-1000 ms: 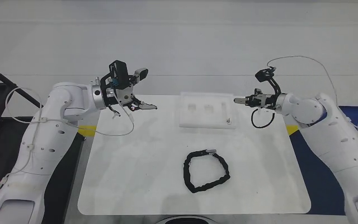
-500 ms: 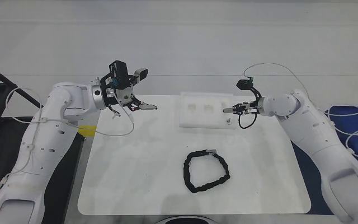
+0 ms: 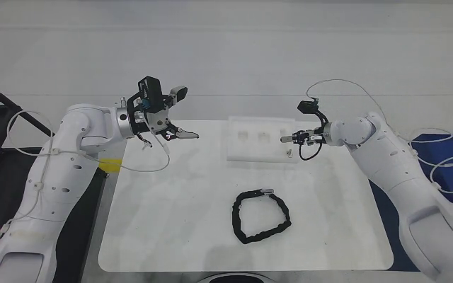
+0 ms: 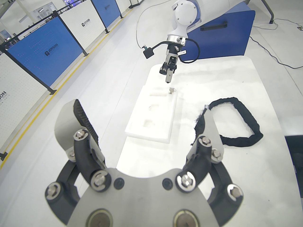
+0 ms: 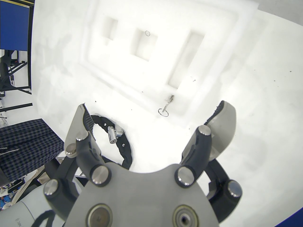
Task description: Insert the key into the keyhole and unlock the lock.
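A small silver key (image 5: 167,106) with a ring stands stuck in the white foam tray (image 5: 165,1) at its right end. My right gripper (image 5: 153,112) hovers open just above the key (image 3: 289,151), with nothing between its fingers. In the left wrist view the right gripper (image 4: 168,79) hangs directly over the key (image 4: 171,91). The black fabric-covered chain lock (image 3: 262,216) lies in a loop at the table's middle front, its silver lock cylinder (image 5: 111,136) at the loop's far side. My left gripper (image 3: 177,132) is held open above the table's far left corner.
The foam tray (image 3: 260,139) has three shallow pockets and sits at the back middle of the white table (image 3: 177,226). A blue cabinet (image 4: 225,34) stands beyond the table's right side. Blue and white partitions (image 4: 59,41) line the room behind.
My right gripper has moved left from beyond the tray's right edge to over the tray's right end above the key. The left arm has kept still.
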